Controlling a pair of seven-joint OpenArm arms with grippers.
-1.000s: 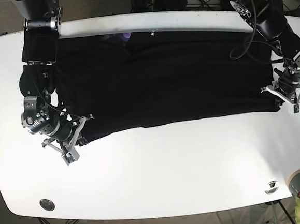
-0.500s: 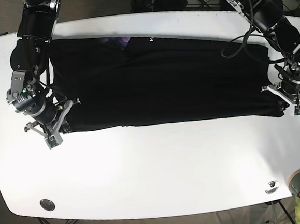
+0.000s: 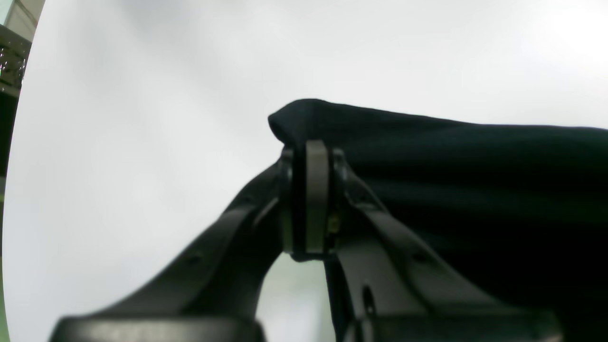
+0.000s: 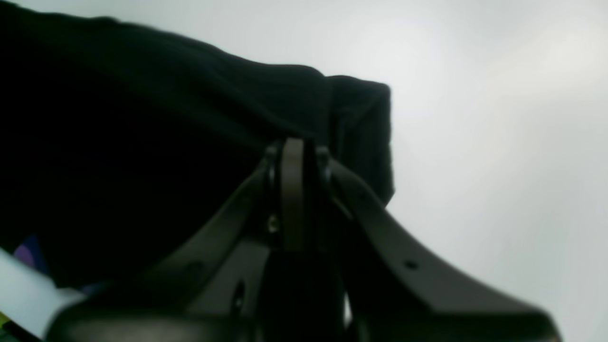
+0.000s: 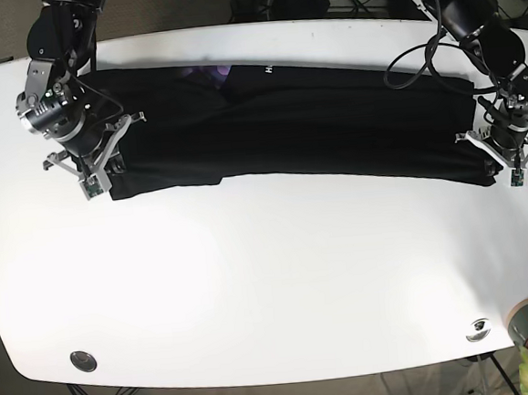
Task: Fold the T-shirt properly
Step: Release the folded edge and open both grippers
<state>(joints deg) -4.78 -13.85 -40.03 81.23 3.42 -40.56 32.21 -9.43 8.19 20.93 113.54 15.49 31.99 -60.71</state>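
Base view: we see a white desk (image 5: pixel 271 288) carrying a black T-shirt (image 5: pixel 314 129), folded into a long band across its far half. Our left claw (image 5: pixel 508 162) is clamped tight on one end's near corner, and our right claw (image 5: pixel 97 174) is pinched closed on the opposite corner; both wrist views confirm cloth between the pads.

Base cam overhead, looking down, wrist cams close, low, sharing T-shirt (image 5: pixel 286 132) edges
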